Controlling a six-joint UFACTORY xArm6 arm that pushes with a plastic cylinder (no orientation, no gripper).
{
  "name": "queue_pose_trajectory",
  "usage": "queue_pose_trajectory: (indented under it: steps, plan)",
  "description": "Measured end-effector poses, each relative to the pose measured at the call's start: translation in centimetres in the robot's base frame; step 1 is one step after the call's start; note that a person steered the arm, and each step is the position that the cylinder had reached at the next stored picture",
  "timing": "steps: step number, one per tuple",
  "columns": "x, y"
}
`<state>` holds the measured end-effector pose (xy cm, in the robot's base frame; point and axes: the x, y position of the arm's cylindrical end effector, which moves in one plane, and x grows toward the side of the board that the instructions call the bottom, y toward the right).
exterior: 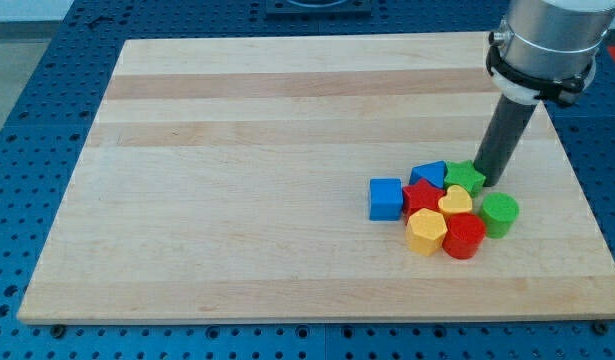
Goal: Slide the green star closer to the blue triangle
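Note:
The green star (464, 177) lies at the right side of the wooden board (237, 150), pressed against the blue triangle (428, 174) on its left. My tip (487, 181) touches the star's right edge. The star also touches the yellow heart (454, 202) below it.
A tight cluster holds a blue cube (386, 198), a red star (421, 195), a yellow hexagon (427, 231), a red cylinder (464, 236) and a green cylinder (500, 213). The board's right edge is close to the cluster.

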<state>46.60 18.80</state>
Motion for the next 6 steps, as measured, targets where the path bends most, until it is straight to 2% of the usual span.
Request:
queue_pose_trajectory:
  steps: [3,6]
  plan:
    - [-2.0,-1.2]
    - [-2.0,-2.5]
